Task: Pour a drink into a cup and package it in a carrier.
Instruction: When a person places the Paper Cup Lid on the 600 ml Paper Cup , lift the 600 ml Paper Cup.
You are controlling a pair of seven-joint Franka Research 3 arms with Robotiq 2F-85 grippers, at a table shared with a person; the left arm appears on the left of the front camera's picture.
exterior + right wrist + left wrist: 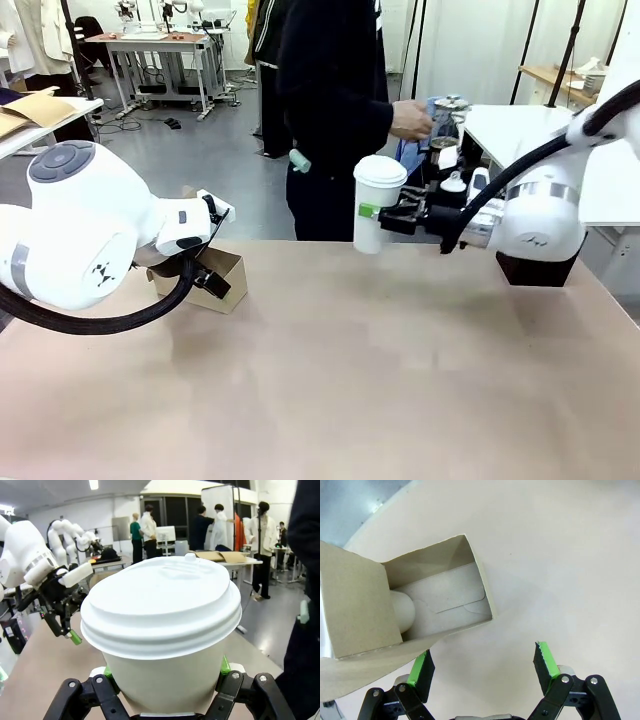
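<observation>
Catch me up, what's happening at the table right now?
The right gripper is shut on the lidded white cup, holding it above the far side of the table. The left gripper hangs open just beside the cardboard carrier at the table's left. The person stands across the table, one hand at a side table.

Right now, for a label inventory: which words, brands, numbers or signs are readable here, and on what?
Nothing readable.
White domed plastic lid of the white paper cup: raised marks, too faint.
White left arm, white right arm: dark logos, too small.
Brown cardboard carrier: blank.
</observation>
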